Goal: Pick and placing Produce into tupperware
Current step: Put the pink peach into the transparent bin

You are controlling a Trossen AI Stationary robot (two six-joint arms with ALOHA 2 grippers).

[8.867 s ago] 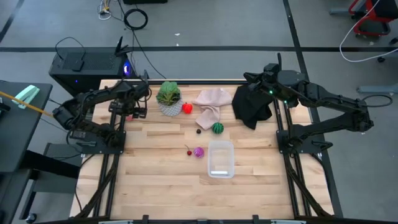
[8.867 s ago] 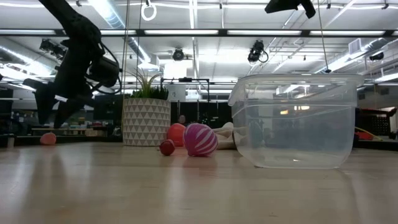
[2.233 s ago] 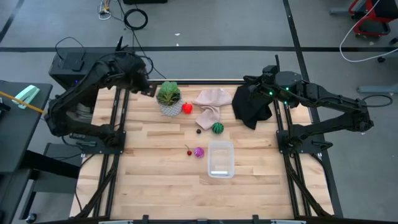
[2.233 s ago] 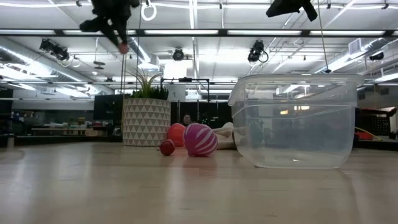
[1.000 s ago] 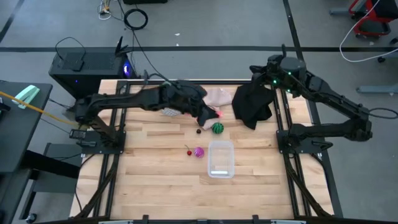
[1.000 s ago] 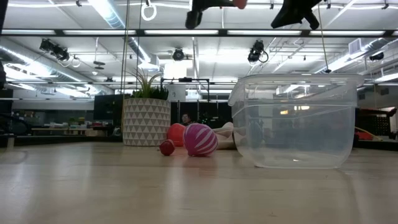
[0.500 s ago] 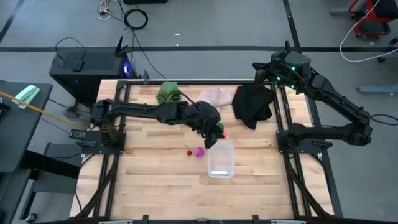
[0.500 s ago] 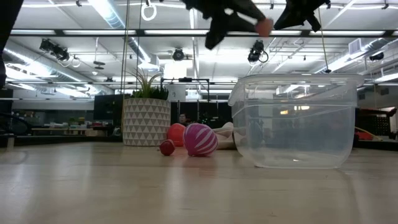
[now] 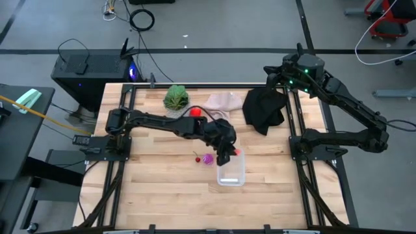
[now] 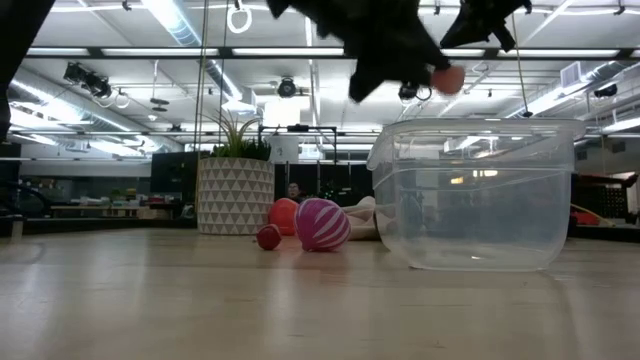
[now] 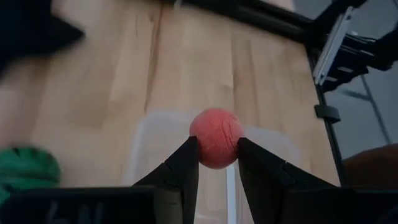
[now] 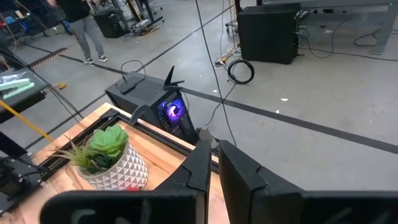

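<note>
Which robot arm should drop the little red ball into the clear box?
The left one. Its claw already pinches the red ball right above the clear box. The right claw is far off, above the black cloth.

Left arm extended across the desk; left end effector raised, fingers clamped, load held between them. Right arm raised at the desk's far right corner; right end effector with fingers together.

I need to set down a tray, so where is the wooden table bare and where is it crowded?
Bare: the wooden table along its near edge, below the clear plastic tupperware, and the left strip. Crowded: the far middle, with the potted green plant, beige cloth, black cloth, purple toy vegetable and left gripper.
</note>
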